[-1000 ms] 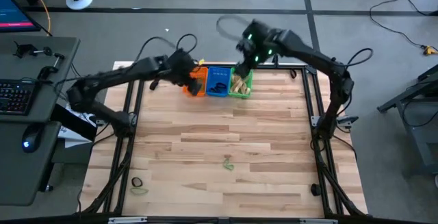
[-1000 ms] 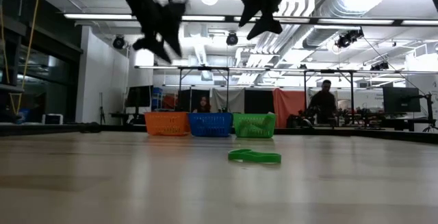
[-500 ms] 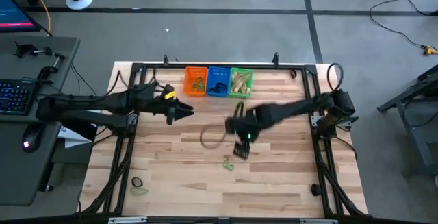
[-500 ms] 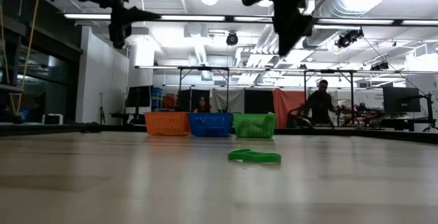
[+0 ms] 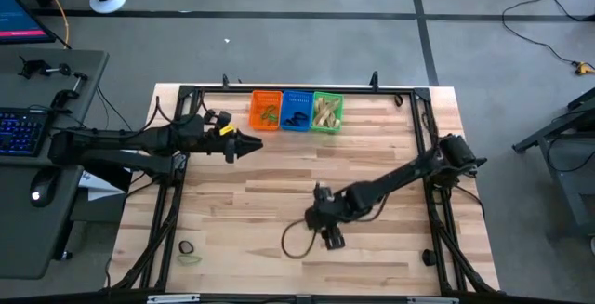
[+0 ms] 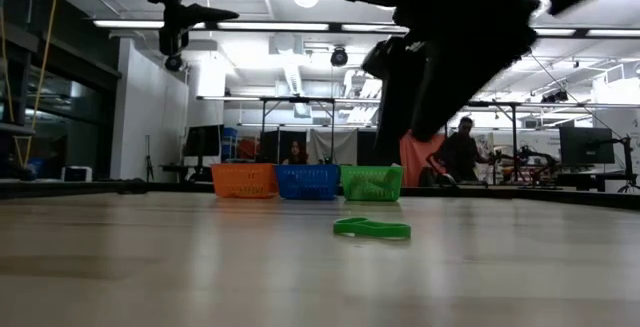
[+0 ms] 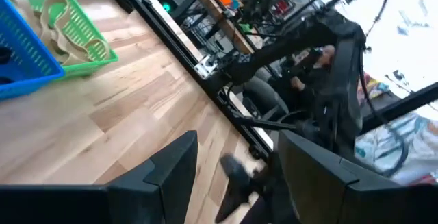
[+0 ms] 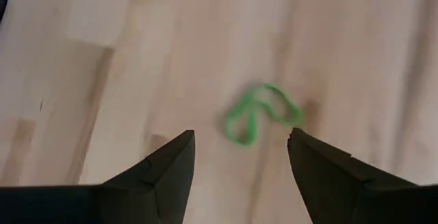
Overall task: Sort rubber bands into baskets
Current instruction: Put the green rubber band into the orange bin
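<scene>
Small green rubber band (image 8: 259, 122), twisted into a loose loop, lies flat on the light wooden tabletop (image 5: 279, 183), centre-front, well apart from the baskets. Right wrist view: it sits ahead of the right gripper (image 8: 241, 157), between the lines of the two dark fingers; jaws spread wide, holding nothing. High view: right gripper (image 5: 325, 225) hangs over that spot and hides the band. Low view: band (image 6: 372, 228) on the wood, nothing touching it.

Three small rectangular plastic baskets in a row at the far edge, side by side: orange basket (image 5: 255, 111), blue basket (image 5: 285, 109), green basket (image 5: 337, 111). Green one holds tan bands (image 5: 324, 111).

Two more bands near the front-left corner: one black (image 5: 185, 246), one green (image 5: 191, 258).

Left gripper (image 5: 249, 146) waits above the tabletop, near the orange basket; jaws parted, empty.
</scene>
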Robot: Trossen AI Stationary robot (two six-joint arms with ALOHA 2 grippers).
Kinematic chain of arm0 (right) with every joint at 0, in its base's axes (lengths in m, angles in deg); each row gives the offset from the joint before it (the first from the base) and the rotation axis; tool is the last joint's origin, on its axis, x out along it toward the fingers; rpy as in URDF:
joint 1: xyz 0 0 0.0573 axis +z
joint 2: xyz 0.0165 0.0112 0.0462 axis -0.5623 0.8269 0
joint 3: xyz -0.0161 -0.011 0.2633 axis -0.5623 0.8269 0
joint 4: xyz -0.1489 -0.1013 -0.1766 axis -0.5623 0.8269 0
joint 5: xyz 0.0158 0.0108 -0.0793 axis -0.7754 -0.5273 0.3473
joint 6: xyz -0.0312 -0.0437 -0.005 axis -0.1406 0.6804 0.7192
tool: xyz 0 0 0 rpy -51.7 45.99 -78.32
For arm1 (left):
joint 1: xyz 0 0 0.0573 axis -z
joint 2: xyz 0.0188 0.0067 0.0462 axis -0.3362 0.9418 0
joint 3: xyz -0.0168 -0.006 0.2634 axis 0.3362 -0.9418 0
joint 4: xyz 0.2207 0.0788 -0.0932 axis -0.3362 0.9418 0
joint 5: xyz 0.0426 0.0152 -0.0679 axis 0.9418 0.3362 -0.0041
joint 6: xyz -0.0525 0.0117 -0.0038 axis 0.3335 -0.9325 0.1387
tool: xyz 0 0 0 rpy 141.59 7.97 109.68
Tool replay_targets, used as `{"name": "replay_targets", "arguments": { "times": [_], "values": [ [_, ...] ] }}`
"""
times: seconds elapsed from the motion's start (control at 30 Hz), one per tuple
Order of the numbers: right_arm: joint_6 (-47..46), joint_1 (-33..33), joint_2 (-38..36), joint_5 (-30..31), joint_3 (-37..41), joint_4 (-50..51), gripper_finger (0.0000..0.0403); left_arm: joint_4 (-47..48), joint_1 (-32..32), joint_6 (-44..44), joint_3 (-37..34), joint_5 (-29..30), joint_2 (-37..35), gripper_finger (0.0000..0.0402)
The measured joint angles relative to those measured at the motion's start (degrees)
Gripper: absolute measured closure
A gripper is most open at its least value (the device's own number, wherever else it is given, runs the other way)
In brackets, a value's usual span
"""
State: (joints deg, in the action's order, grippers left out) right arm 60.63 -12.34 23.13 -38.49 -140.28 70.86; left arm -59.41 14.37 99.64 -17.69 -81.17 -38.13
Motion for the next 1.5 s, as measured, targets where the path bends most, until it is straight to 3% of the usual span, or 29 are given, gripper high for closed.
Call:
{"name": "replay_targets", "arguments": {
  "times": [0.27, 0.77, 1.03, 1.2, 1.37, 1.5],
  "values": [
    [1.1, 1.4, 6.5, 1.4, 0.0, -7.1, 0.0181, 0.1, 0.0, 3.8, 0.0, 2.9, 0.0, 0.0204],
    [-25.2, 1.5, 8.3, 7.6, 0.0, -3.1, 0.0181, 0.1, 0.0, 3.0, 0.0, 3.8, 0.0, 0.0204],
    [-26.8, 1.2, 9.5, 7.1, -0.2, -4.8, 0.0185, 0.0, 0.0, 2.5, 0.0, 3.8, 0.0, 0.0204],
    [-24.7, 1.0, 10.9, 5.4, -0.3, -4.9, 0.0243, -8.7, -0.1, 3.9, 0.0, 2.3, -0.2, 0.0204],
    [-22.7, 0.3, 10.4, 4.9, -1.8, -3.0, 0.038, -20.8, -1.9, 1.0, 0.0, 1.6, -1.7, 0.0204],
    [-17.6, -2.5, 9.7, 8.4, -5.4, 5.6, 0.0396, -22.6, -4.2, -1.3, 0.1, 1.6, -4.1, 0.0204]
  ]
}}
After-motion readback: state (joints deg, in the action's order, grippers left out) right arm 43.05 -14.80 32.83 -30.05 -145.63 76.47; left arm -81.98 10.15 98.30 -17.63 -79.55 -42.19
